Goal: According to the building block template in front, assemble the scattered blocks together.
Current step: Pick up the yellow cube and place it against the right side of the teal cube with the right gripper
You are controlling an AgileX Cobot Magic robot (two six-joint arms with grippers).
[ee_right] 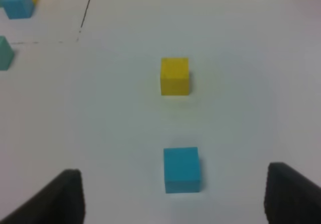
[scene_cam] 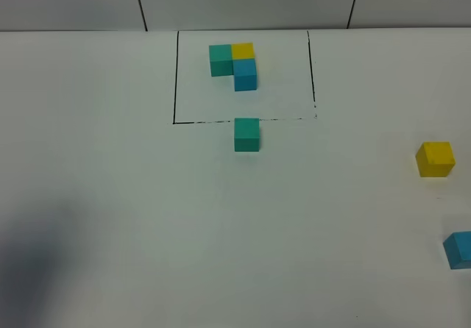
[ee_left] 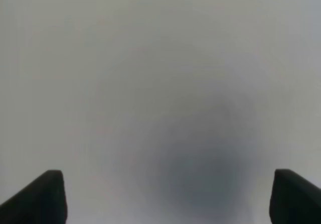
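The building block template sits inside a black rectangle outline at the back: teal-green and yellow side by side, blue below yellow. A loose teal-green cube stands just in front of the outline's front line. A loose yellow cube and a loose sky-blue cube lie at the right edge. In the right wrist view the part-open right gripper is high above the table, the sky-blue cube only appearing between its fingers, with the yellow cube beyond. The left gripper is open over bare table. Neither gripper shows in the high view.
The white table ends at a grey panelled wall behind the outline. A dark shadow lies on the table at the front left.
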